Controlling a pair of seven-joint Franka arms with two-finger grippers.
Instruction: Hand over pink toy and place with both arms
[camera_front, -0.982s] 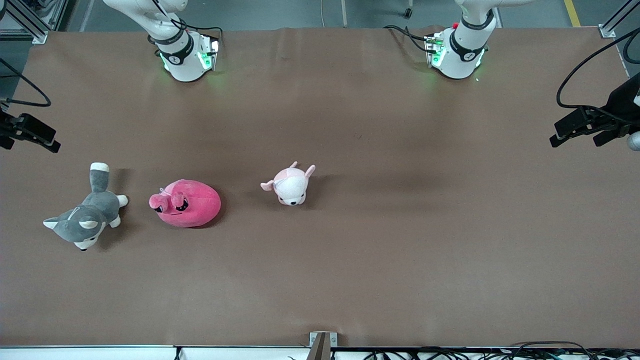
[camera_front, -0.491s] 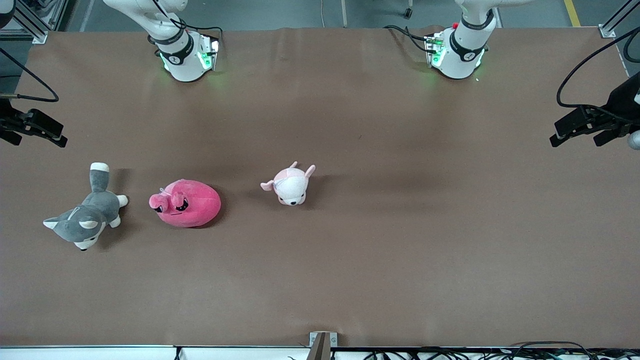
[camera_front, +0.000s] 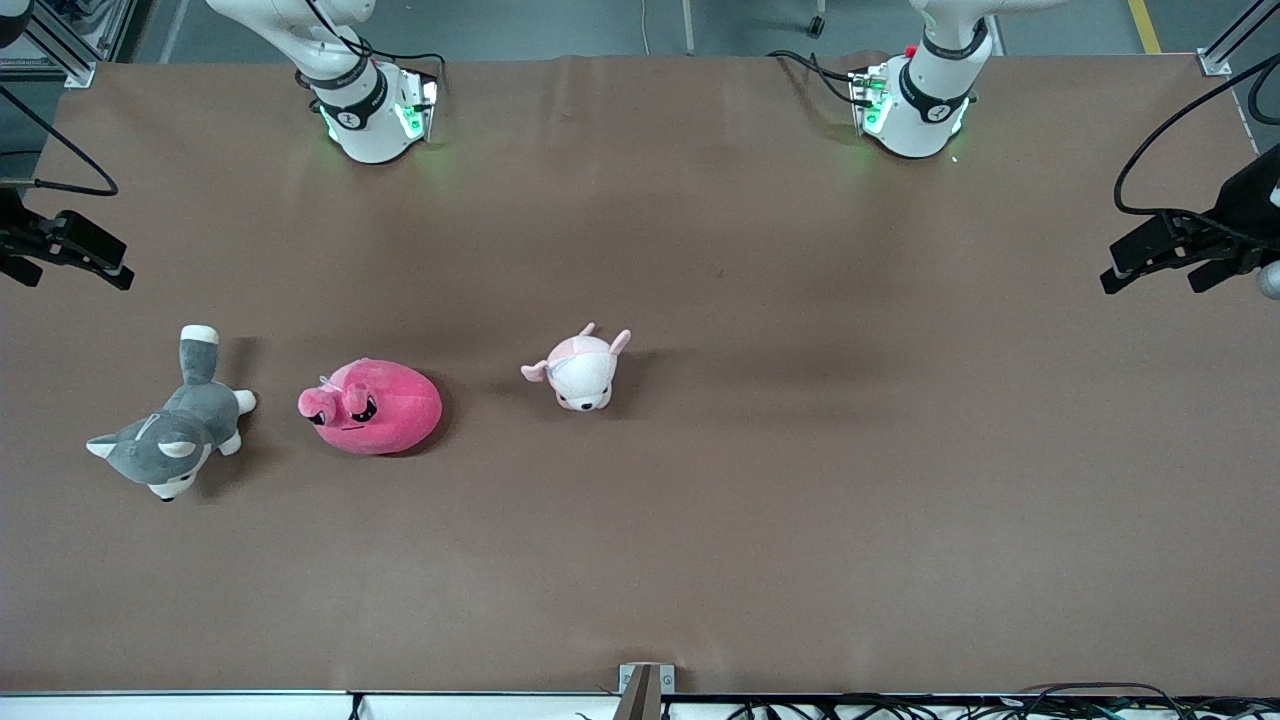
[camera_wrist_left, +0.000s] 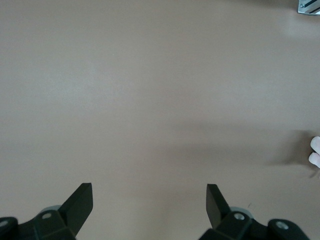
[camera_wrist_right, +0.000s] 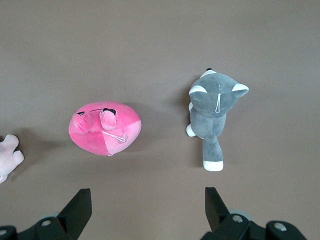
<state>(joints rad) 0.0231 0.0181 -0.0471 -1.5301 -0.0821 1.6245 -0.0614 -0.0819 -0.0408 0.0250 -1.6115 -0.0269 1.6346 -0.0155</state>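
The pink toy (camera_front: 370, 407), a round hot-pink plush with dark angry eyes, lies on the brown table toward the right arm's end, between two other plush toys. It also shows in the right wrist view (camera_wrist_right: 105, 128). My right gripper (camera_front: 62, 258) hangs high over the table's edge at the right arm's end, open and empty (camera_wrist_right: 147, 197), apart from the toy. My left gripper (camera_front: 1160, 275) hangs over the table's edge at the left arm's end, open and empty (camera_wrist_left: 150, 192), over bare table.
A grey-and-white husky plush (camera_front: 165, 440) lies beside the pink toy, closer to the right arm's end (camera_wrist_right: 212, 107). A small pale pink-and-white plush (camera_front: 580, 370) lies beside the pink toy toward the table's middle (camera_wrist_right: 7, 155); its edge shows in the left wrist view (camera_wrist_left: 315, 150).
My right gripper has shifted slightly over its end of the table. The left arm and the toys have not moved.
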